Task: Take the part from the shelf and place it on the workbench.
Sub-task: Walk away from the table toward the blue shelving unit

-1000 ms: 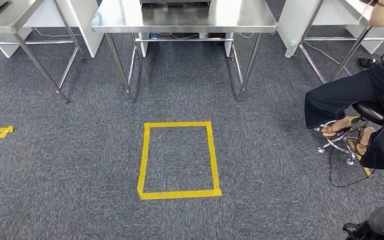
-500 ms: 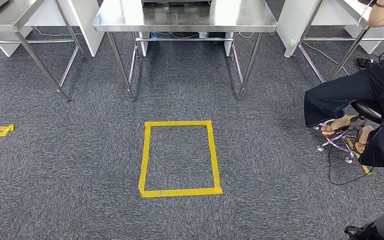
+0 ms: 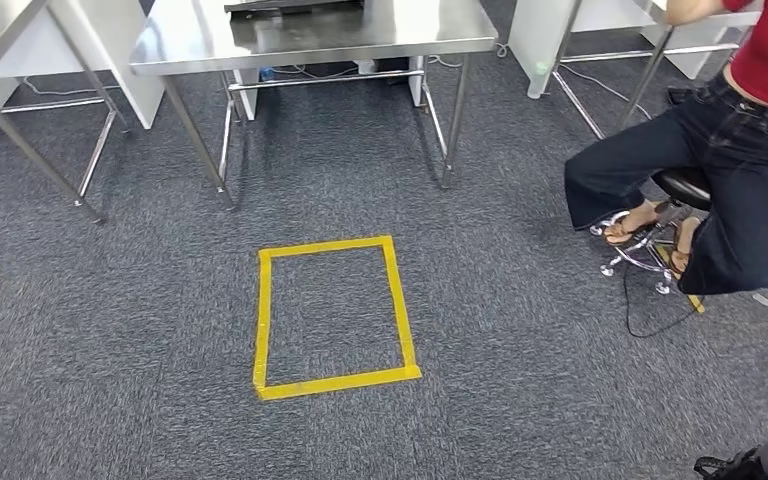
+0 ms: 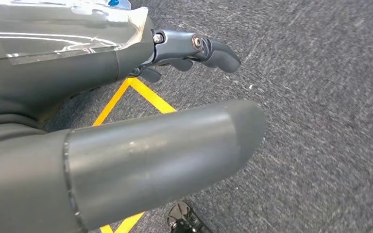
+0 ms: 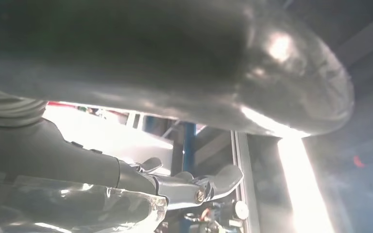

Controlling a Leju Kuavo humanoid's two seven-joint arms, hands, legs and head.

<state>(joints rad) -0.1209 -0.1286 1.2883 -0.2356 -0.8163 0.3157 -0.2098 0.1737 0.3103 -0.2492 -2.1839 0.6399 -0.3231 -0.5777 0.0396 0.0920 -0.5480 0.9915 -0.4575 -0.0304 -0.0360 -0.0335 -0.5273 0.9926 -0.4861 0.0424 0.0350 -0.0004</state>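
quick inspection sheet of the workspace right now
surface: steel table ahead, dark flat item at its far edge
job's things: no part in either hand
clutter: nothing seen
hands: both held low, fingers partly curled
cables: black cable under the stool
surroundings: grey carpet, yellow tape box, seated person

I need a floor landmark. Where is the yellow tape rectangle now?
Head view: the yellow tape rectangle lies on the grey carpet, left of centre, before the steel table.
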